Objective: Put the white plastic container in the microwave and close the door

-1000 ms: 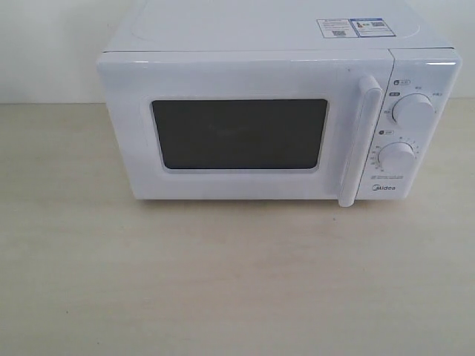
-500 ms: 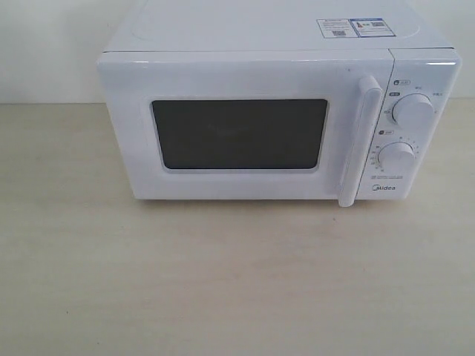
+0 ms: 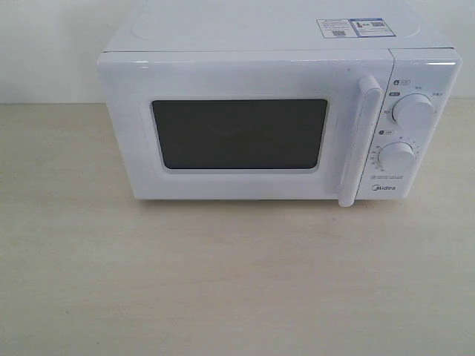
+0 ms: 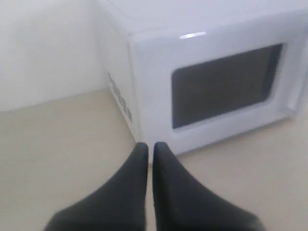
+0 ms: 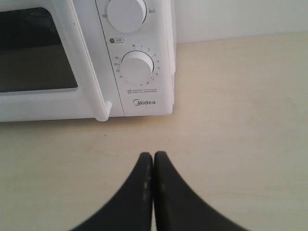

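Note:
The white Midea microwave (image 3: 278, 119) stands at the back of the table. Its door (image 3: 237, 133) is closed, dark window in the middle, and the bar handle (image 3: 358, 141) stands upright beside two round dials (image 3: 413, 111). The white plastic container is out of view in every frame. Neither gripper shows in the exterior view. In the left wrist view my left gripper (image 4: 150, 147) is shut and empty, short of the microwave (image 4: 207, 77) and off its front corner. In the right wrist view my right gripper (image 5: 153, 156) is shut and empty, over bare table in front of the lower dial (image 5: 136, 67).
The light wooden table (image 3: 223, 282) stretches out in front of the microwave. A white wall (image 3: 44, 44) rises behind it. Two stickers (image 3: 352, 27) lie on the microwave's top.

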Action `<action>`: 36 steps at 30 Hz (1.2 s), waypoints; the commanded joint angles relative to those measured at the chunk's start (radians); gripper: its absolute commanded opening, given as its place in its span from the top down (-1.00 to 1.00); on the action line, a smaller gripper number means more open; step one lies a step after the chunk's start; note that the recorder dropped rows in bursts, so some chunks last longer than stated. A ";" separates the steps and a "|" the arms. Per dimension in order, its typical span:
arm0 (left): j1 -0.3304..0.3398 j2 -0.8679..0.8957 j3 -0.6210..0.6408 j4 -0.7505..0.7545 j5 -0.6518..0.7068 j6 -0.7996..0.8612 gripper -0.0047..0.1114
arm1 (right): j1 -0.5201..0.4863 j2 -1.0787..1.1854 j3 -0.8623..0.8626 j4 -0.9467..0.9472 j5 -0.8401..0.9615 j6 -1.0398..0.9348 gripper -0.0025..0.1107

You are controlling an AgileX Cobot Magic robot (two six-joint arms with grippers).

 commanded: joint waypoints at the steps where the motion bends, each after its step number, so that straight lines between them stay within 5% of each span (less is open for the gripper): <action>1: 0.171 -0.135 0.089 0.009 -0.132 0.033 0.84 | 0.001 -0.005 0.000 -0.010 0.000 -0.003 0.96; 6: 0.278 -0.245 0.199 0.006 -0.164 0.033 0.84 | 0.001 -0.005 0.000 -0.010 0.000 -0.003 0.96; 16: 0.289 -0.274 0.406 0.006 -0.273 -0.087 0.84 | 0.001 -0.005 0.000 -0.010 0.000 -0.003 0.96; 36: 0.289 -0.394 0.409 -0.088 -0.088 -0.019 0.84 | 0.001 -0.005 0.000 -0.010 0.000 -0.003 0.96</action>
